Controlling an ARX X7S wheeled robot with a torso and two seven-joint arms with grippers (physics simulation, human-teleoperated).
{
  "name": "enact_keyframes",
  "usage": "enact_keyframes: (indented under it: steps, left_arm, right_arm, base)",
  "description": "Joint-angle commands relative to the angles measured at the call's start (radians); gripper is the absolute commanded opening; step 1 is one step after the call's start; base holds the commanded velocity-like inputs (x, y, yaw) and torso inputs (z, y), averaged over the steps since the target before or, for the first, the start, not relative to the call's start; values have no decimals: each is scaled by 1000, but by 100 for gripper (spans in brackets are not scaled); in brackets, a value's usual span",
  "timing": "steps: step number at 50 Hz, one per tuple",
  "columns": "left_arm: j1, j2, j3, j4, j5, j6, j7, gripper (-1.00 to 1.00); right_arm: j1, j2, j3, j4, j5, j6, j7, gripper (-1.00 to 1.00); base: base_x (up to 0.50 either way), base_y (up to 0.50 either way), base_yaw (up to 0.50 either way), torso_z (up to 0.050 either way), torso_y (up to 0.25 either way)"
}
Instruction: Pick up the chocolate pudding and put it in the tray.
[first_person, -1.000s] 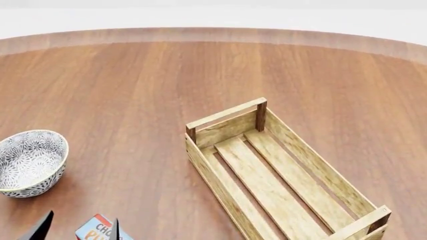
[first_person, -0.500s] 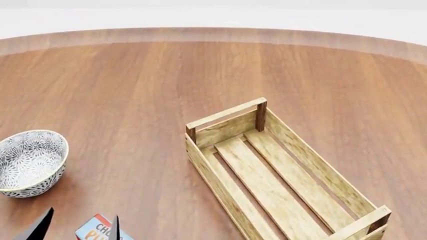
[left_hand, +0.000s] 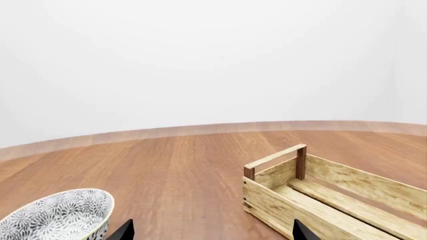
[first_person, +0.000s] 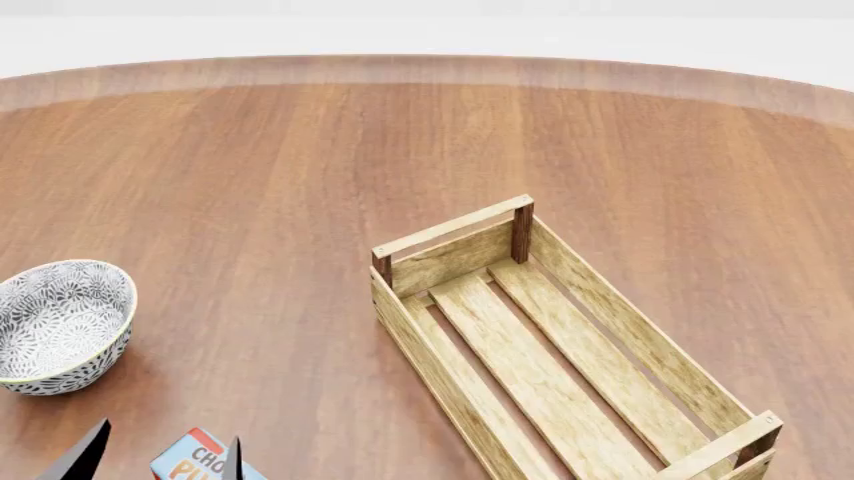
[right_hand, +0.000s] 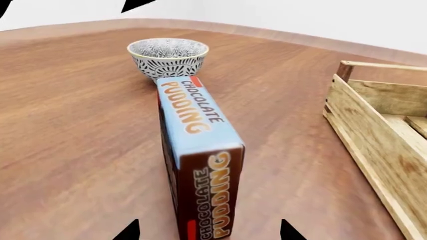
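In the right wrist view the chocolate pudding (right_hand: 197, 150) lay on the desk (right_hand: 67, 125) directly ahead of the right gripper (right_hand: 207, 232), its brown end face nearest and its light-blue face uppermost. The two dark fingertips (right_hand: 128, 231) stood wide apart at the frame's edge, one on either side of the carton's near end, with clear desk between each tip and the box; the jaws were spread and held nothing. Whether the carton's near end had passed between the tips could not be told, as that part was cut off.

In the head view only a corner of the carton (first_person: 194, 458) showed at 7 o'clock, flanked by two dark tips (first_person: 83, 455); the rest fell below the frame. Which arm those tips belonged to was unclear from that view.

The patterned bowl (right_hand: 168, 56) stood just beyond the carton's far end; whether they touched was hard to make out.

The left gripper (left_hand: 210, 234) showed only two dark tips set wide apart with nothing between them, facing the bowl (left_hand: 57, 216) and the tray (left_hand: 333, 192).

The tray (first_person: 561, 350) sat empty at 4 o'clock in the head view, well apart from the carton, its near end cut off.
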Motion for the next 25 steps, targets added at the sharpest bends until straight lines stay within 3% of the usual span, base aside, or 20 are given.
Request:
enact_keyframes:
  steps: [1, 25]
  left_arm:
    - [4, -5, 5, 4, -3, 7, -7, 100]
    - [18, -15, 16, 6, -13, 28, -14, 100]
  right_arm:
    - [40, -29, -20, 81, -3, -24, -5, 100]
    - [151, -99, -25, 346, 26, -125, -21, 100]
  base:
    - [0, 0, 0, 0, 0]
    - [0, 0, 0, 0, 0]
